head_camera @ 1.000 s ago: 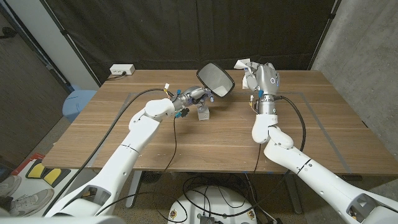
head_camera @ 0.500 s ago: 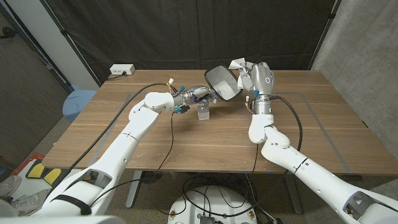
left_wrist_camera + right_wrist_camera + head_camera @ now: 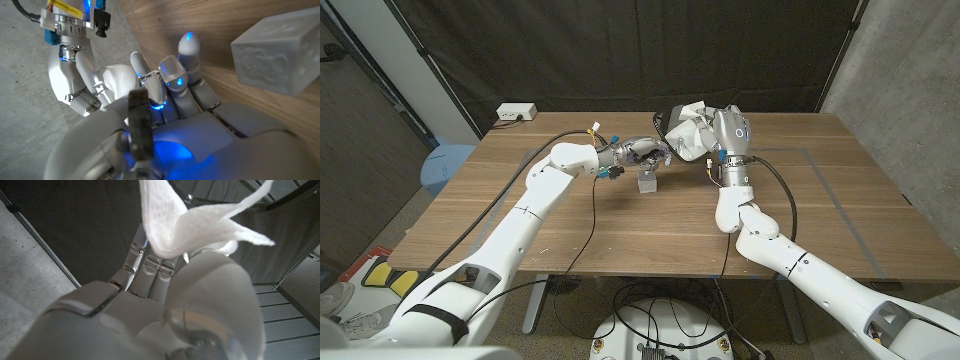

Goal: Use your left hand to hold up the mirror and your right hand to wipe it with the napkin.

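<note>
So the left robot hand is up off the worktop near the middle of its far edge, fingers wrapped around the handle of the mirror and holding it in the air. The mirror's dark frame peeks out just past the hand, tilted toward the right side. In the left wrist view the same robot hand is curled tight around a dark bar, which I take to be the mirror handle.

The right robot hand is raised too, right up against the mirror, holding the white napkin bunched against the glass. Most of the mirror face is covered by it. From the right wrist view you see the napkin crumpled and sticking out past the fingers of the right robot hand, so it's definitely gripped.

On the worktop just below the left hand sits a small grey block, also showing in the left wrist view. A white power strip lies at the far left corner of the worktop.
</note>
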`<state>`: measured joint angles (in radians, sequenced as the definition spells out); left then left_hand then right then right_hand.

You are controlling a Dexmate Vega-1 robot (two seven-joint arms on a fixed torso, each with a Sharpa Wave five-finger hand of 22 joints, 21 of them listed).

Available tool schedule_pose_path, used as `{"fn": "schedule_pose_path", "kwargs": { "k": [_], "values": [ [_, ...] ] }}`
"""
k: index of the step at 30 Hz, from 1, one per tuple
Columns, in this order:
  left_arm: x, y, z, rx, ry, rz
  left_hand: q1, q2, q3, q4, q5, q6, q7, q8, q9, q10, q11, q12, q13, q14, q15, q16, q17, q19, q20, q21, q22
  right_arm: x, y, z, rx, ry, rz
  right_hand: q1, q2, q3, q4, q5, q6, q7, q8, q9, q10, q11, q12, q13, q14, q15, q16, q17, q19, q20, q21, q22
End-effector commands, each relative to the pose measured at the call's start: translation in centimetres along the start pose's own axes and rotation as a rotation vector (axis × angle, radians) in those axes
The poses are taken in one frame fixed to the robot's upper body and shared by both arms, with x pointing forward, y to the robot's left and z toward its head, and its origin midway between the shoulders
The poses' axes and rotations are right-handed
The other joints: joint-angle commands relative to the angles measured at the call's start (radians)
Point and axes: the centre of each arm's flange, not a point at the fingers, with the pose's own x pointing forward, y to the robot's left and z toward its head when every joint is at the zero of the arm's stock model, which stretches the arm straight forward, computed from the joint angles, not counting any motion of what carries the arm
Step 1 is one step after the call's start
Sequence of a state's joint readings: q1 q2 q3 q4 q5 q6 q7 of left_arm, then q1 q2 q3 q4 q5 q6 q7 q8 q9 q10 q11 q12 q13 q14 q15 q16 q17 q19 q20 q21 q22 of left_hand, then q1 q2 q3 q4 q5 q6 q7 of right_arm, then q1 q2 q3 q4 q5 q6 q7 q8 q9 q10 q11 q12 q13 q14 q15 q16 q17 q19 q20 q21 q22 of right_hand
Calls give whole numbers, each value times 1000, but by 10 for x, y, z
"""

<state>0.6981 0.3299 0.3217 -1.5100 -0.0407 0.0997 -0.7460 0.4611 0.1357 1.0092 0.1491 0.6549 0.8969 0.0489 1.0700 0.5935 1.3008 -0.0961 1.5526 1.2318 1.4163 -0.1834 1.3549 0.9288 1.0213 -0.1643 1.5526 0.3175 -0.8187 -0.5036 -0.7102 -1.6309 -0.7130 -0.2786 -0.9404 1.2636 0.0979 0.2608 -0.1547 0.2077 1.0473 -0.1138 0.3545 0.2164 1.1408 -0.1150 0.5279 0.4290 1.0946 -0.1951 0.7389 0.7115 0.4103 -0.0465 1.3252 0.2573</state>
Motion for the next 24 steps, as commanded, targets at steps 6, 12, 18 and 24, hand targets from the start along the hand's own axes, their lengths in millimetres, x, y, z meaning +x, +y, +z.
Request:
{"fn": "schedule_pose_path", "kwargs": {
  "k": [6,12,18,24],
  "values": [
    [-8,8,9,-40,-59,-21,-2,6,220,-141,211,46,48,9,-2,1,-4,5,1,2,-7,5,4,-1,-49,6,3,-8,19,-4,34,47,57,13,-3,6,-3,6,15,6,6,0,18,3,-6,-3,14,-39,-8,7,20,-146,9,-9],
    [-7,12,11,-60,-84,-20,-3,7,219,-142,210,43,48,13,-6,-1,-4,5,1,-1,-8,6,5,-3,-49,5,3,-10,20,-3,102,79,60,14,-8,7,-2,5,22,9,4,-2,23,3,-8,-6,21,-39,-9,9,27,-144,11,-15],
    [-5,15,13,-73,-106,-14,-4,7,219,-141,210,41,48,17,-9,-1,-3,5,1,3,-6,7,4,1,-49,7,5,-15,18,0,177,98,59,14,-12,8,-2,3,25,12,1,-5,25,7,-11,-6,28,-39,-11,10,33,-145,13,-22],
    [0,18,13,-87,-120,1,-6,7,219,-141,209,39,49,20,-13,-1,-4,5,1,1,-8,10,7,-1,-49,5,4,-16,12,7,293,105,57,13,-16,8,-1,1,26,17,-2,-7,25,9,-13,-6,30,-39,-16,9,35,-145,15,-26]
  ]
}}
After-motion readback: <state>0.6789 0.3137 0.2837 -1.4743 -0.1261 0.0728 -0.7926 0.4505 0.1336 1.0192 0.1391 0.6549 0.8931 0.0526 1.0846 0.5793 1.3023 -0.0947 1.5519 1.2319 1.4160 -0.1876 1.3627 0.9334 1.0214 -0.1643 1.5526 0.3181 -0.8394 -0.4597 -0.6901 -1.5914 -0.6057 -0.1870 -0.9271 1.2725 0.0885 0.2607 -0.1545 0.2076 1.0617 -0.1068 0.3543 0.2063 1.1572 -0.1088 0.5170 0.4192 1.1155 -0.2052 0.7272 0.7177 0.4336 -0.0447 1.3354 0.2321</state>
